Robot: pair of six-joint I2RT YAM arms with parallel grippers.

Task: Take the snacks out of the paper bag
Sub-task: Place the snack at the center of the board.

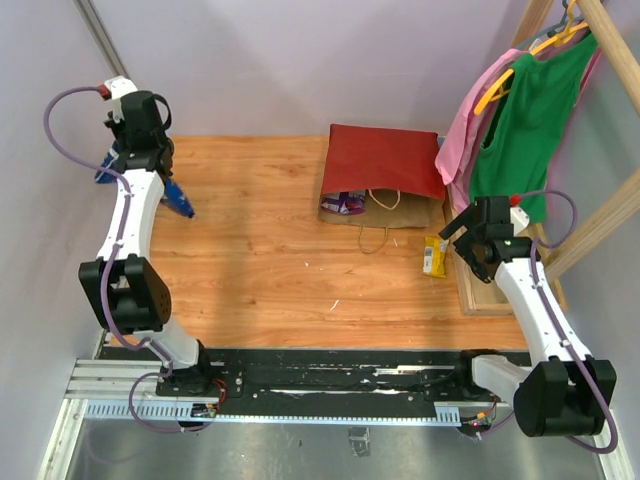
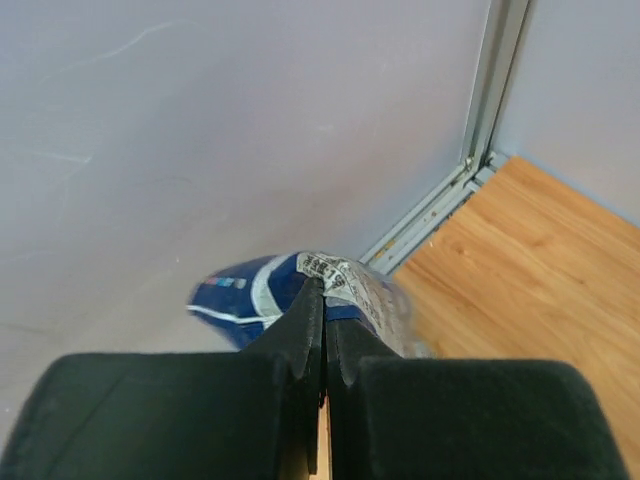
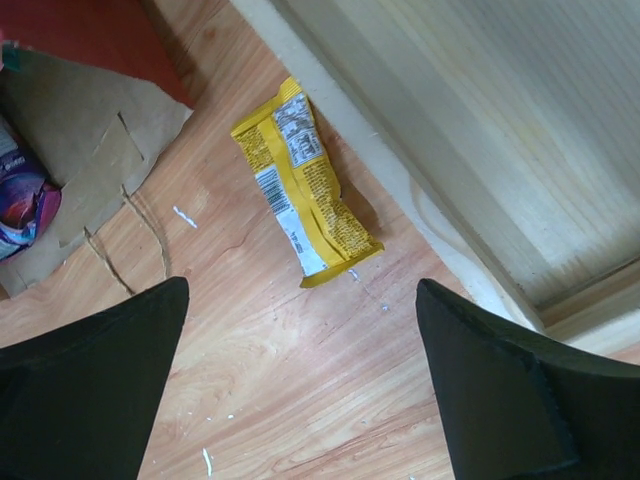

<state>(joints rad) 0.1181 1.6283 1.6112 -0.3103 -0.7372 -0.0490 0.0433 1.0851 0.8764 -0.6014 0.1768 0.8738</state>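
Observation:
The paper bag [image 1: 385,160] lies flat at the back of the table, red on top, its brown mouth [image 1: 395,212] facing me. A purple packet [image 1: 345,204] shows in that mouth, and also at the edge of the right wrist view [image 3: 20,200]. A yellow bar [image 1: 434,256] lies on the wood right of the bag. My right gripper [image 1: 462,238] hangs open just above the bar [image 3: 300,195], nothing between its fingers. At the far left my left gripper [image 1: 124,140] is shut on the top edge of a blue snack bag [image 2: 250,295], which hangs below it by the wall.
A wooden clothes rack stands at the right with a green top [image 1: 525,120] and a pink one [image 1: 470,120]. Its wooden base [image 3: 450,150] runs close beside the yellow bar. A metal rail [image 2: 440,200] lines the wall's foot at the left.

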